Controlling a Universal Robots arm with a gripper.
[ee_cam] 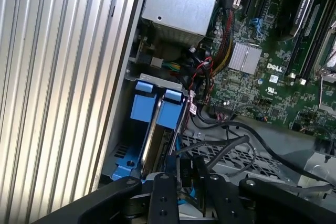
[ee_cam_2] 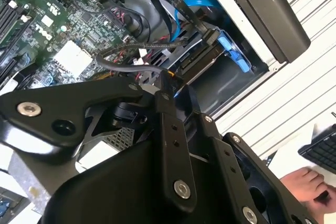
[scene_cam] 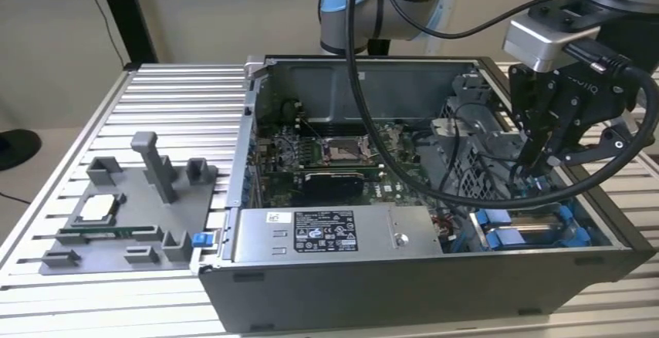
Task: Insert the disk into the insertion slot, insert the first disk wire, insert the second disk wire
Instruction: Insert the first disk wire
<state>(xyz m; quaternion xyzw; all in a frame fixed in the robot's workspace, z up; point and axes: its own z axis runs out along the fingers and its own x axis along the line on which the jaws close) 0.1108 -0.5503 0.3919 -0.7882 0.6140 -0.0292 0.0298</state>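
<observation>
The disk (ee_cam: 151, 132) stands on edge in the insertion slot (scene_cam: 535, 234) at the case's corner on the exterior view's right, its blue frame tabs (ee_cam: 157, 103) up. The second wrist view shows the same disk (ee_cam_2: 202, 59) with a black flat cable's plug (ee_cam_2: 211, 36) at its edge. My gripper (scene_cam: 530, 164) hangs just above the slot, inside the case. It is shut on the black plug of a thin grey disk wire (ee_cam_2: 126, 65), which curls off from the fingertips (ee_cam_2: 164, 95). In the first wrist view, the gripper (ee_cam: 186, 179) has the plug between its fingers.
A grey power-supply box (scene_cam: 329, 234) fills the case front beside the slot. The motherboard (scene_cam: 329, 153) and perforated metal cage (ee_cam: 226, 158) lie close by. The arm's black cables (scene_cam: 412, 168) loop over the case. A grey fixture tray (scene_cam: 123, 207) sits outside. A hand (ee_cam_2: 304, 182) rests near a keyboard.
</observation>
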